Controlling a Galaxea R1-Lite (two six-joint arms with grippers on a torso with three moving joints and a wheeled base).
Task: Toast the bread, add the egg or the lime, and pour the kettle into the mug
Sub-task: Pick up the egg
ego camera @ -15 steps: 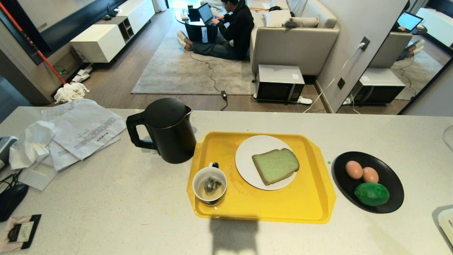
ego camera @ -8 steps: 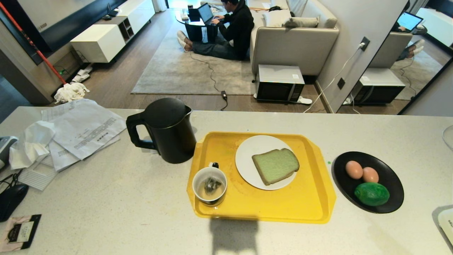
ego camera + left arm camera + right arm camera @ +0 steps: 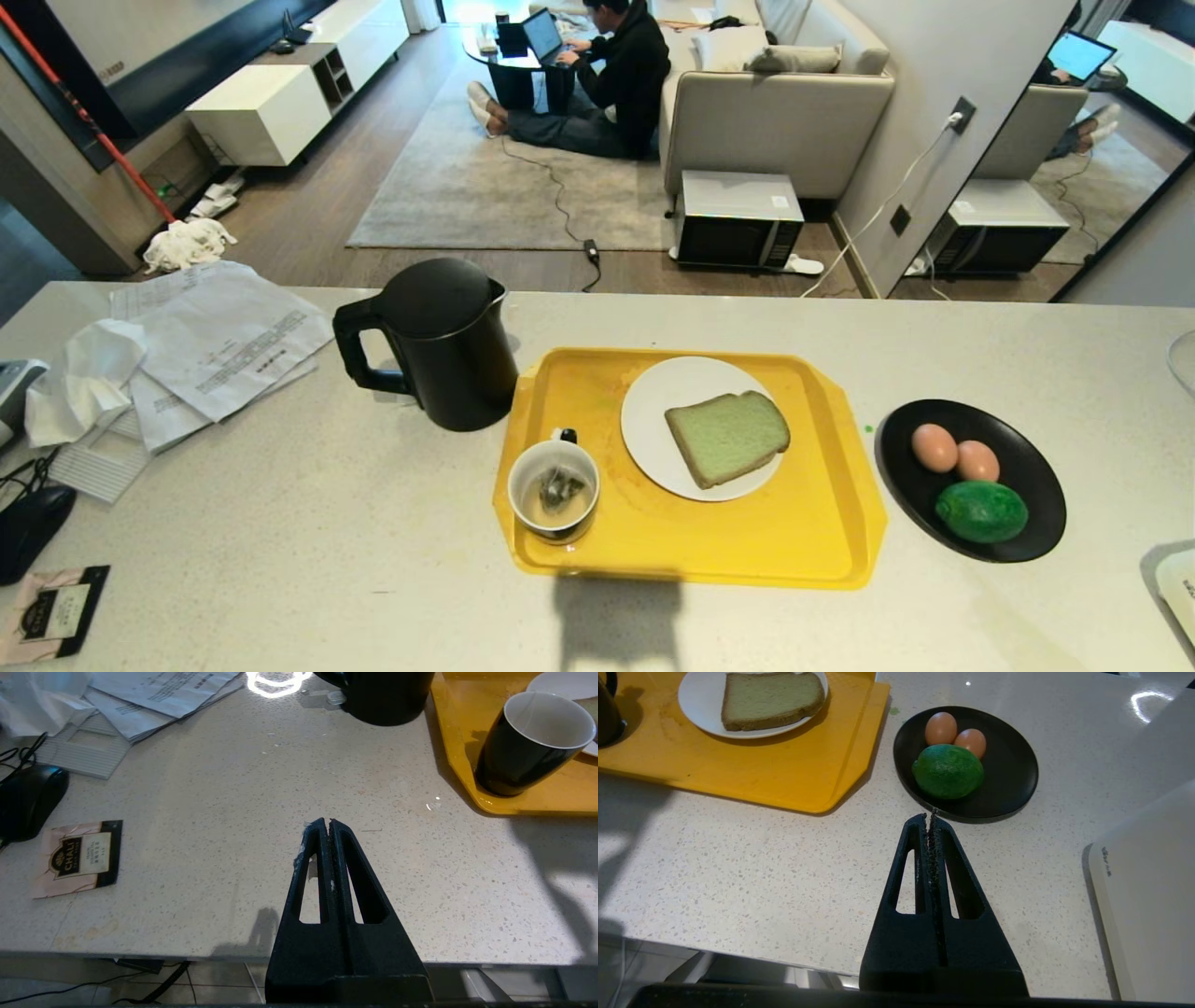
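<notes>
Hovering, left gripper [image 3: 329, 822]: jaws pressed together on nothing, hanging over the near edge of the speckled desk [image 3: 280, 523], well apart from the tray.
Right gripper [image 3: 930, 817]: jaws clenched and empty, pointing at the near rim of the black plate without touching it.
Writing: a pink and black tea sachet [image 3: 78, 857] is lying flat on the desk beside a black mouse [image 3: 29, 798], showing the word "CHALI"; the smaller lines under it are too small to read. Printed papers [image 3: 219, 336] are lying at the far left, their text not legible.
Mug [image 3: 553, 490]: standing upright at the near left corner of the yellow tray [image 3: 822, 551], holding a tea bag [image 3: 558, 487] in pale liquid.
White plate [image 3: 644, 420]: sitting on the tray, carrying the bread [image 3: 726, 436], which is lying flat.
Black plate [image 3: 1036, 467]: resting on the desk just right of the tray, holding two eggs, the egg [image 3: 934, 447] touching its twin, and the lime [image 3: 980, 511] nearer the robot, against them.
Kettle [image 3: 448, 350]: standing upright on the desk just left of the tray, lid down, handle pointing left.
Background: a person [image 3: 621, 79] is sitting on the floor at a laptop.
</notes>
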